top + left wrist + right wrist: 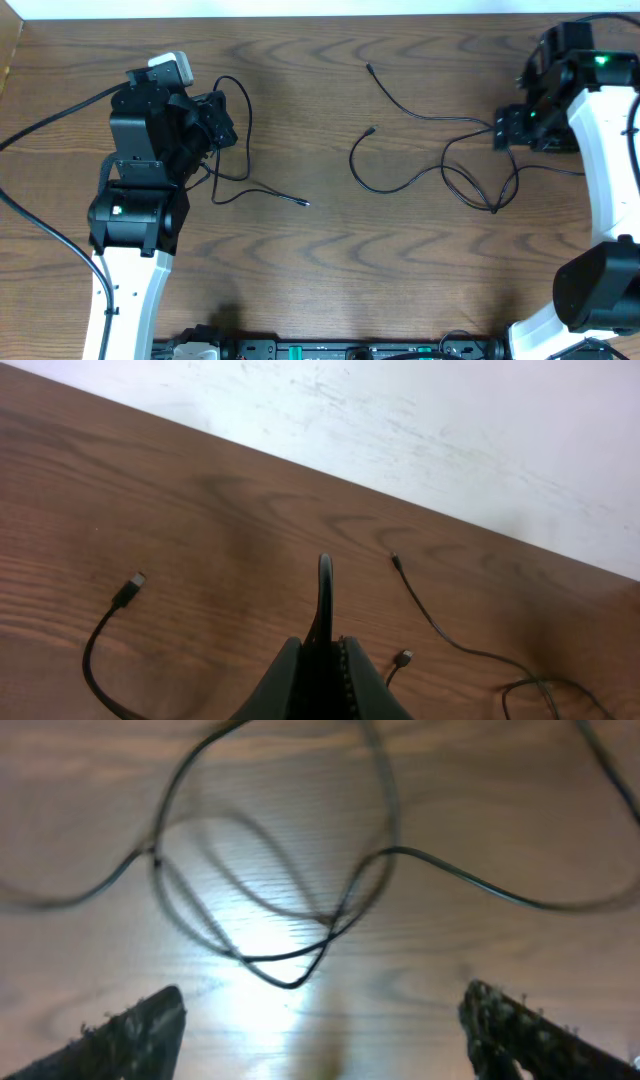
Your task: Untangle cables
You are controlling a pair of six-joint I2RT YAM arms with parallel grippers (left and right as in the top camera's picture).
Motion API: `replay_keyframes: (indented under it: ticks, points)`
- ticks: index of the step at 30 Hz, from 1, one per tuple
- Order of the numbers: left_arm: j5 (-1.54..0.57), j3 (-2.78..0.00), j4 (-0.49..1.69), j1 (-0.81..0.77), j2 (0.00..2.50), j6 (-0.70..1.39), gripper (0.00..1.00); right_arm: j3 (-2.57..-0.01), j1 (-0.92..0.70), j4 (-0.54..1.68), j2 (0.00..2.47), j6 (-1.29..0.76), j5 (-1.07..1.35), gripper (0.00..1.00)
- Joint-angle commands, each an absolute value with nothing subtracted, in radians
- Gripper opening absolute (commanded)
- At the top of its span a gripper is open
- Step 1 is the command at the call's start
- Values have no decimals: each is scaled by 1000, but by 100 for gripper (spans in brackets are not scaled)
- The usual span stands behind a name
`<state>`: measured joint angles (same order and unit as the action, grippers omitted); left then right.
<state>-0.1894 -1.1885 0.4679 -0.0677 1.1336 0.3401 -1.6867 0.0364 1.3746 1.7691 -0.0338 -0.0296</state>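
Only black cables show; no white cord is in view. One black cable point(243, 150) loops by my left gripper point(222, 118) and ends in a plug at the table's middle. In the left wrist view my left gripper point(325, 645) is shut on this cable point(325, 585), which stands up between the jaws. Two more black cables point(470, 185) cross in a loose tangle at the right, with plug ends reaching left. My right gripper point(500, 130) is beside them. In the right wrist view it point(325, 995) is open wide and empty, just short of the crossed loops point(290, 960).
A free plug end point(130, 588) lies on the wood at the left of the left wrist view, and two more plugs point(404, 657) lie at the right. The table's far edge meets a white wall point(450, 430). Thick black arm cables point(40, 125) run off the left side.
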Motion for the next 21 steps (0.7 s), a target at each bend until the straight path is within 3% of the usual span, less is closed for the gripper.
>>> replay_keyframes:
  ticks: [1, 21]
  points:
    - [-200, -1195, 467, -70, 1137, 334, 9, -1640, 7, 1375, 1769, 84, 44, 87]
    - [-249, -1195, 471, -70, 1137, 316, 10, -1376, -112, 1175, 1817, 135, 164, 91]
